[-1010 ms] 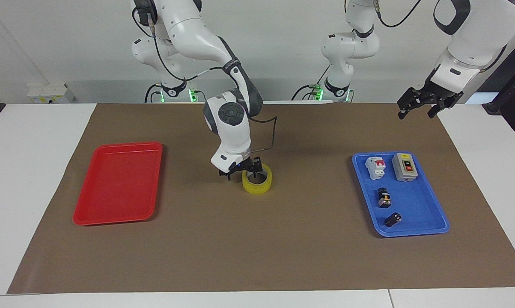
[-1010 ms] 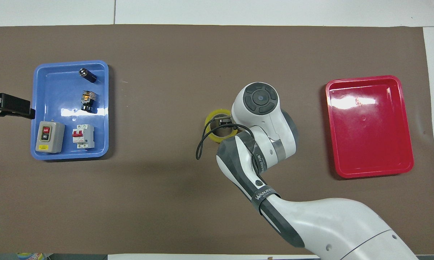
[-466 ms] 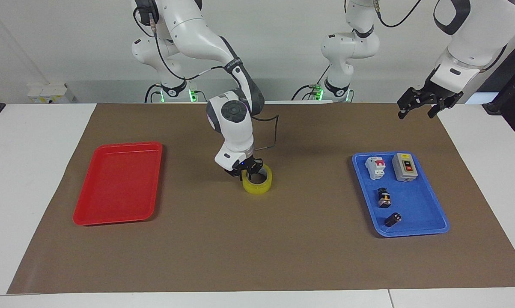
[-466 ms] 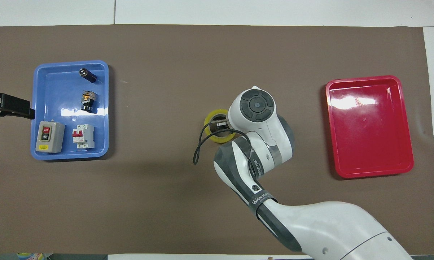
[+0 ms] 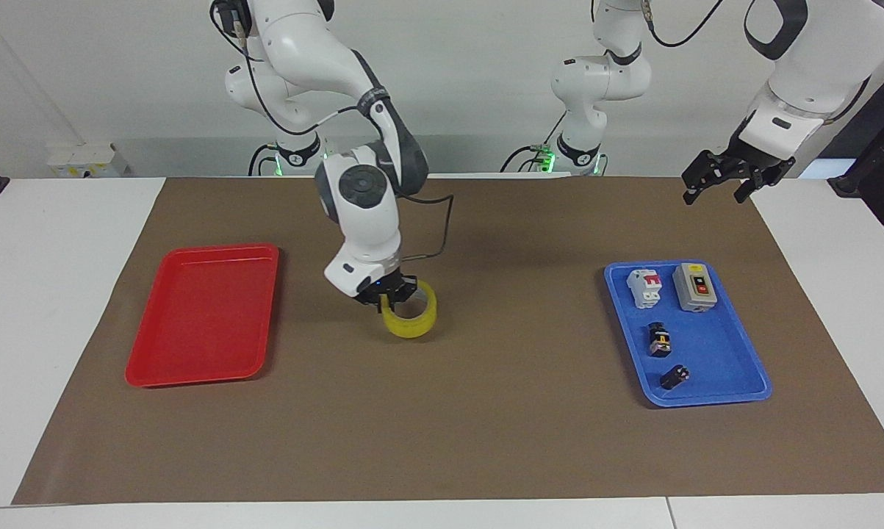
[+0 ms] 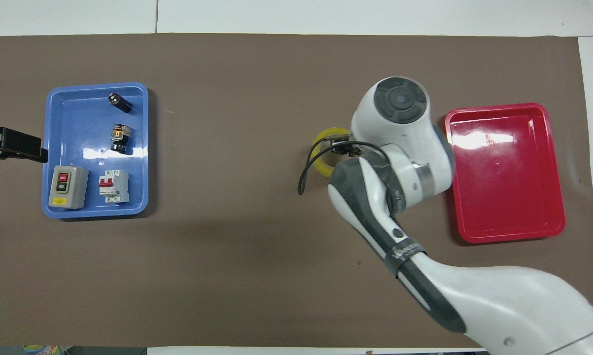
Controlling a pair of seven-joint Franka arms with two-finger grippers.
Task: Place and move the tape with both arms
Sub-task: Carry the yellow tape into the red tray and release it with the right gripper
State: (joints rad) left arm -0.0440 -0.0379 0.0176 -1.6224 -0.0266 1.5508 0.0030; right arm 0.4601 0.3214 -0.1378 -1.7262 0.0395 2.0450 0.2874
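Over the mat (image 5: 486,441) beside the red tray (image 5: 155,367), right tool (image 5: 387,292) clamping tilted tape (image 5: 412,319), left tool (image 5: 721,184) waiting, fingers spread.

right tool (image 5: 388,297) closed on tape (image 5: 411,317) | tape lifted (tilted), carried toward red tray (image 5: 203,316)

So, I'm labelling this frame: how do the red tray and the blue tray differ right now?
The red tray holds nothing; the blue tray carries four small electrical parts. The red tray lies toward the right arm's end, the blue tray toward the left arm's. Both are shallow rectangular trays lying flat on the brown mat.
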